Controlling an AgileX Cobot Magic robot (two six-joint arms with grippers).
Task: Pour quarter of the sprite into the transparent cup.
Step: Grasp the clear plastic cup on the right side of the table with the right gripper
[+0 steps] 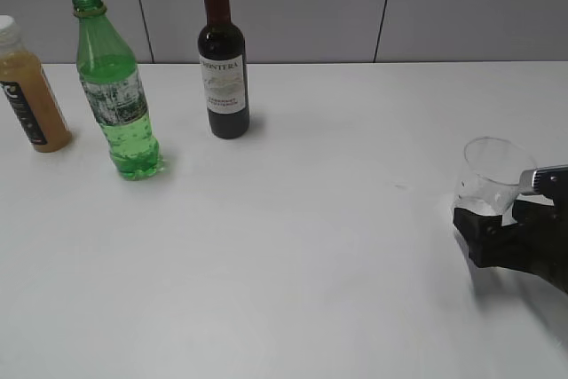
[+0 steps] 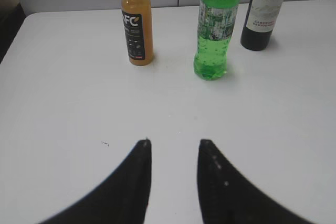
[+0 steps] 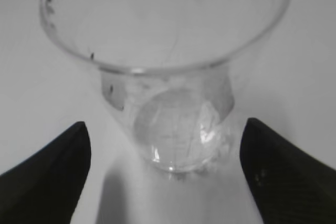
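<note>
Nearest in the exterior view, at the right edge of a white desk (image 1: 293, 246), the black right pincer (image 1: 497, 219) is seen low over the surface. Its two fingers are spread apart, released, with the transparent cup (image 1: 490, 179) standing upright between them. In the right wrist view the transparent cup (image 3: 168, 77) fills the frame from above: a wide clear rim, a tapered wall and a round base resting on the desk. The dark fingertips (image 3: 47, 166) are set well out to either side of the cup's base, and no contact with its wall can be made out. No liquid can be made out inside the cup.

In the left wrist view the left pincer (image 2: 174, 142) is shown as two curved black fingers over bare desk, a clear gap between their tips and nothing held.

Farther back, toward the left rear of the desk and well apart from the cup, three bottles are lined up before a grey panelled wall (image 1: 355, 6). The sprite (image 1: 115, 95), a green translucent bottle with an open neck and a pale label band, is stood upright in the middle, liquid visible up to about its shoulder. An orange juice bottle (image 1: 27, 86) with a white cap is placed to its left. A dark wine bottle (image 1: 223, 59) with a red top is placed to its right, slightly farther back.
</note>
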